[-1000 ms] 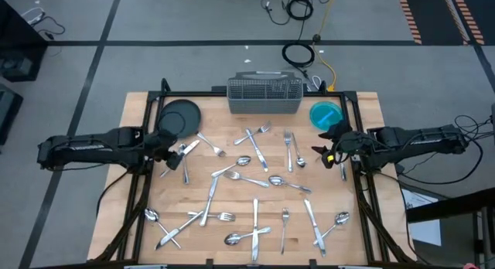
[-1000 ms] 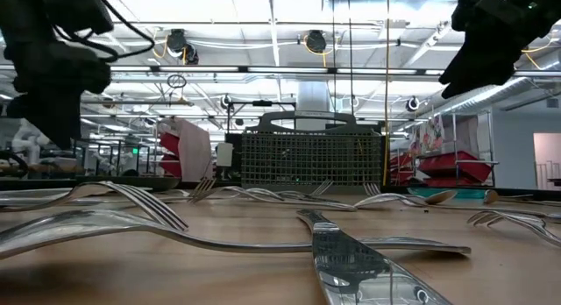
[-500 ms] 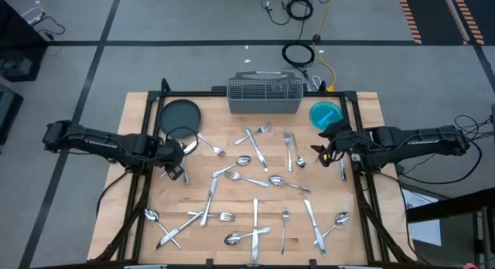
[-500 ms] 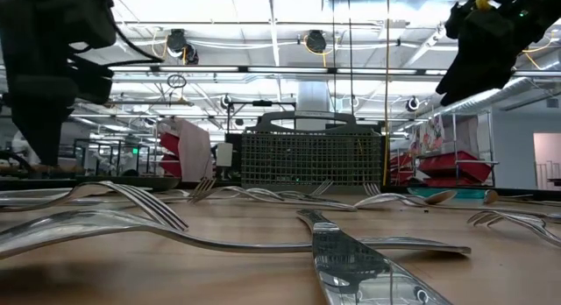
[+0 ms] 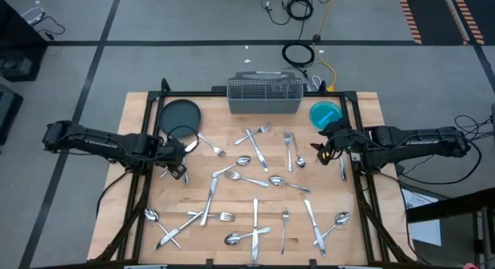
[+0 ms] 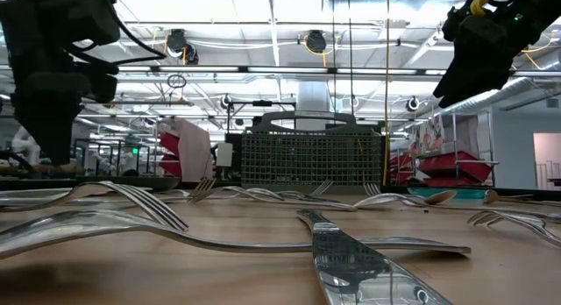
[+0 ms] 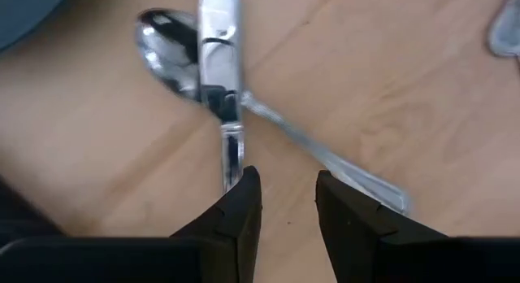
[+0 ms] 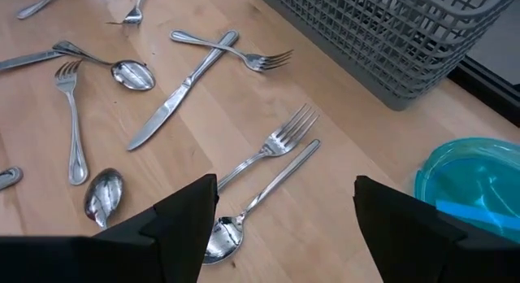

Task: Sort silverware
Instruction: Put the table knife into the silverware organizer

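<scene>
Silverware (image 5: 255, 180) lies scattered flat over the wooden table: forks, spoons and knives. My left gripper (image 5: 179, 173) stands near the table's left edge, below the dark plate, and points steeply down. In its wrist view the fingers (image 7: 288, 206) are open with bare wood between them. Just ahead of them a knife (image 7: 219, 71) lies across a spoon (image 7: 166, 43). My right gripper (image 5: 321, 150) hangs wide open above the table's right side. Below it a fork (image 8: 272, 149) and a spoon (image 8: 248, 214) lie side by side. My left gripper has one fingertip (image 7: 244, 189) right at the knife's near end (image 7: 232, 165), coming from above. I cannot tell whether it touches the knife. Both knife and spoon lie flat on the table.
A grey wire caddy (image 5: 264, 97) stands at the middle of the far edge. A dark round plate (image 5: 180, 114) sits at the far left and a blue round dish (image 5: 326, 114) at the far right. A black frame (image 5: 147, 137) runs along the table's sides.
My left gripper has hardly moved sideways, but has gone down a little and rolled somewhat. The silverware has stayed where it lay. My right arm has kept almost still.
</scene>
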Controlling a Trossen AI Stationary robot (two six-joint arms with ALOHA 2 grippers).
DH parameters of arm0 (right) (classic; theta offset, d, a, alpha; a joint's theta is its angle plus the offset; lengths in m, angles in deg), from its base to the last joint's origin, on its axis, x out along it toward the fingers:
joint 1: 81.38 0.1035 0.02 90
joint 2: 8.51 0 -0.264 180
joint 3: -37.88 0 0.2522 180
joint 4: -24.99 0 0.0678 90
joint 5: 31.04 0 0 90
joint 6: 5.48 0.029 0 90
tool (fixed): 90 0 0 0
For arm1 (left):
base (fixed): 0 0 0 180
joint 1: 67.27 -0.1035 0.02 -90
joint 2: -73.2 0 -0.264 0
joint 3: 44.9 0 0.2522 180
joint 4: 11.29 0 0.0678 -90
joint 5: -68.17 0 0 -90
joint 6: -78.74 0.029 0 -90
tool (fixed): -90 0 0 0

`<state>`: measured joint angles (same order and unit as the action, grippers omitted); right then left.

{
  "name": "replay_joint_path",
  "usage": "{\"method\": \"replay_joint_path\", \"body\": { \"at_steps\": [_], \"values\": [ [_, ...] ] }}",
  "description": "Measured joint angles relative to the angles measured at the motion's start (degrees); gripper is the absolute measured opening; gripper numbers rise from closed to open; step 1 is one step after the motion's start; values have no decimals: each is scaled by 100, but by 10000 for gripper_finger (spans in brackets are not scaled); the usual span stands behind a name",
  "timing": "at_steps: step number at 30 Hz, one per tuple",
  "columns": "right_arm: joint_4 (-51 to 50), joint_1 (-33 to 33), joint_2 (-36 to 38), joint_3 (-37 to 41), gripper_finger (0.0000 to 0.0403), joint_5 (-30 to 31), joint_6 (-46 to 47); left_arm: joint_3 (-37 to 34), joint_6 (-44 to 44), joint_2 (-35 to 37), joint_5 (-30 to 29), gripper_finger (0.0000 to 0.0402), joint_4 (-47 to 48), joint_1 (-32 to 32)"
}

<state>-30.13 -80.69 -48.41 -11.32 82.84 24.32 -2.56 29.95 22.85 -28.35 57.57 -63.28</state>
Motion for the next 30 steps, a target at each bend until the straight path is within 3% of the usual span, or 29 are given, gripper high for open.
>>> {"method": "replay_joint_path", "body": {
  "at_steps": [10, 15, 20, 30],
  "values": [
    [-14, -1, 0, 0, 295, -253, 384, -2, -487, -455, -587, 198, 137, -186],
    [-76, -57, -23, 0, 304, -484, 402, -4, -492, -859, -566, 223, 64, -186],
    [-97, -104, -127, 0, 304, -627, 398, -4, -483, -1131, -570, 228, -420, -184],
    [-129, -105, -273, -2, 304, -770, 359, -7, -424, -1495, -567, 228, -315, -184]
  ]
}}
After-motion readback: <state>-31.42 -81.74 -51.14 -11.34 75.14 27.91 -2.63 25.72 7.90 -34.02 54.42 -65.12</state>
